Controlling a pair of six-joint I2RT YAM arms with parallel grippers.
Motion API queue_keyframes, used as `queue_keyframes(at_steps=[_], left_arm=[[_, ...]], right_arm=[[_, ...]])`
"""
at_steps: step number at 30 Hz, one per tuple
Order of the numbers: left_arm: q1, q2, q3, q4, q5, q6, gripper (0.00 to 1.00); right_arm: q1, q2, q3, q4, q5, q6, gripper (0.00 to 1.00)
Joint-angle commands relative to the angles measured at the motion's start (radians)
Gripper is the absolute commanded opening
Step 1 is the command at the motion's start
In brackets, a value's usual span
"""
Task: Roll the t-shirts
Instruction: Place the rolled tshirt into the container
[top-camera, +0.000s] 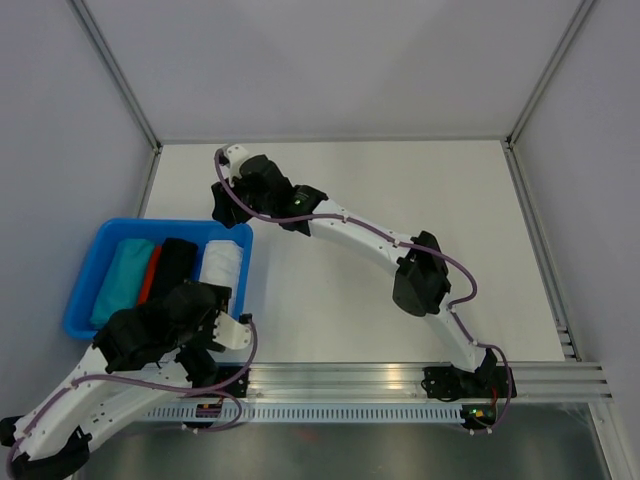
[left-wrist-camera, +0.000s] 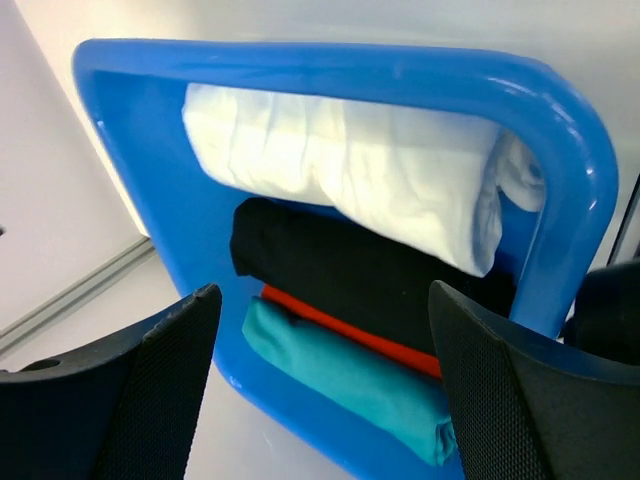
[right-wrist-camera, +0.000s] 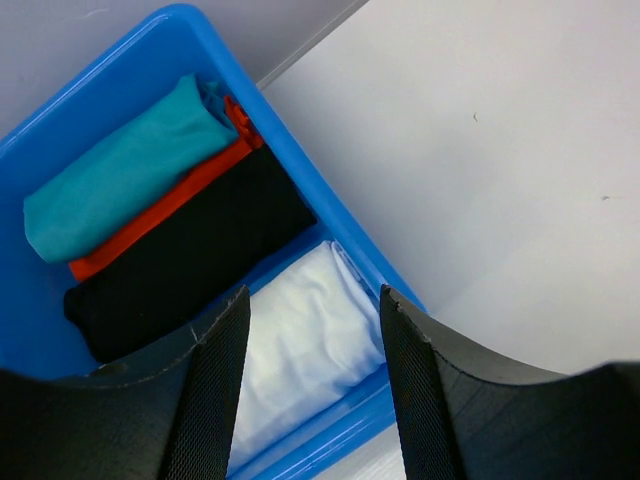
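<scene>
Blue bin: sits at the left edge of the table. From above, the left arm covers its near rim. Both wrist views cut part of it off.
White roll: in the bin, rightmost, against the right wall and close to the black roll. Its near end is under the left arm from above. In the left wrist view one end sits behind the rim.
Black roll: just left of the white one, with its near end also under the arm.
Red roll: we see only a thin strip squeezed between black and teal, so we cannot tell its thickness.
Teal roll: leftmost, touching the red strip.
Left gripper: jaws apart with nothing between them, at the bin's near end. From above we cannot separate its fingers from the dark wrist.
Right gripper: jaws apart and empty, just beyond the bin's far right corner. It is well above the table. In its own view its fingers block the lower part of the white roll.
</scene>
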Motion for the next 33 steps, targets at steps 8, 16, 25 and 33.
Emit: queue_keyframes(at_steps=[8,16,25,33], left_arm=[[0.0,0.25,0.108,0.088,-0.019,-0.438,0.11],[0.284,0.361,0.119,0.217,0.137,-0.539,0.02],[0.682,0.795,0.458,0.21,0.341,-0.637,0.02],[0.704,0.89,0.285,0.472,0.291,-0.509,0.02]], right_arm=[[-0.025,-0.118,-0.039,0.07,-0.051,0.053,0.55],[-0.057,-0.282,-0.245,0.155,-0.037,0.056,0.51],[-0.083,-0.446,-0.424,0.156,0.001,-0.004,0.51],[-0.123,-0.566,-0.594,0.204,0.072,-0.028,0.51]])
